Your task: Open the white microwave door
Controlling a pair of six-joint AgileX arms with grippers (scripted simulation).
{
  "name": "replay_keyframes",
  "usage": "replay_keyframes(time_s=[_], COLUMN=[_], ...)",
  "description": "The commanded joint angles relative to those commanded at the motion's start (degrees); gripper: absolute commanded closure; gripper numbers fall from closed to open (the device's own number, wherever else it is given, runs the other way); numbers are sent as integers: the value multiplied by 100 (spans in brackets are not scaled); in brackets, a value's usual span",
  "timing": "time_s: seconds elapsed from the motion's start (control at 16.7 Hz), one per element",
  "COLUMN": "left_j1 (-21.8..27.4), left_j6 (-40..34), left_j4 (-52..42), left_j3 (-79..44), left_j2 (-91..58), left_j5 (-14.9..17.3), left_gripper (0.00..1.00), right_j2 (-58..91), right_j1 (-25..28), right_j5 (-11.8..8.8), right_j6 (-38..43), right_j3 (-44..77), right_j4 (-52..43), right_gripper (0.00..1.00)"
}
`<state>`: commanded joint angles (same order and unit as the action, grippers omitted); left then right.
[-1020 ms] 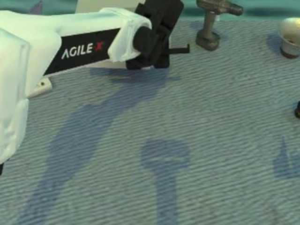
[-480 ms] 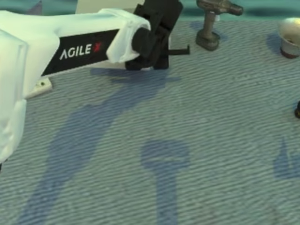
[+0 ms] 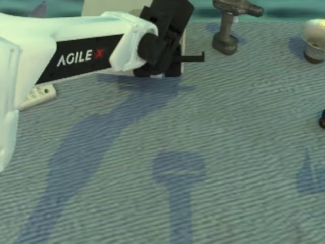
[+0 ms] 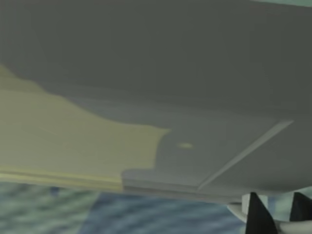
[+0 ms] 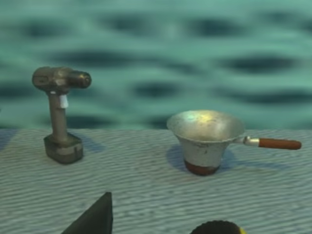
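Observation:
My left arm reaches across the back left of the table, and it hides most of the white microwave (image 3: 101, 6). A pale strip of the microwave's front, which looks like the white microwave door (image 3: 181, 43), shows beside my black left gripper (image 3: 175, 48). Seen from the left wrist, the microwave (image 4: 195, 58) fills the picture, grey with a yellowish floor (image 4: 58, 141). My left gripper (image 4: 277, 214) has both dark fingers closed round a white curved handle piece (image 4: 239, 210) at the door's edge. My right gripper (image 5: 156, 228) is parked, with one fingertip (image 5: 100, 214) showing wide of centre.
A flat white remote (image 3: 40, 94) lies under my left arm. A grey drill (image 3: 227, 25) stands at the back middle and a metal saucepan (image 3: 315, 35) at the back right. A small black item (image 3: 322, 119) sits at the right edge.
My left arm has drawn to the left with its gripper. More of the remote is uncovered, and the pale strip beside the gripper has come into sight.

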<state>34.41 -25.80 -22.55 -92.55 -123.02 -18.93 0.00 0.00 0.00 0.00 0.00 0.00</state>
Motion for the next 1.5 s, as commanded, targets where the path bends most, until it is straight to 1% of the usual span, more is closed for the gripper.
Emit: replay_keyframes(time_s=[1.26,1.5], left_j1=[0,24], left_j6=[0,82], left_j4=[0,61], left_j3=[0,121], left_j2=[0,50], left_j5=[0,89], left_gripper=[100,100], right_j2=[0,0], right_j1=[0,0], right_j5=[0,0], right_j6=[0,0], right_j3=[0,0], right_j4=[0,0], right_gripper=[0,0])
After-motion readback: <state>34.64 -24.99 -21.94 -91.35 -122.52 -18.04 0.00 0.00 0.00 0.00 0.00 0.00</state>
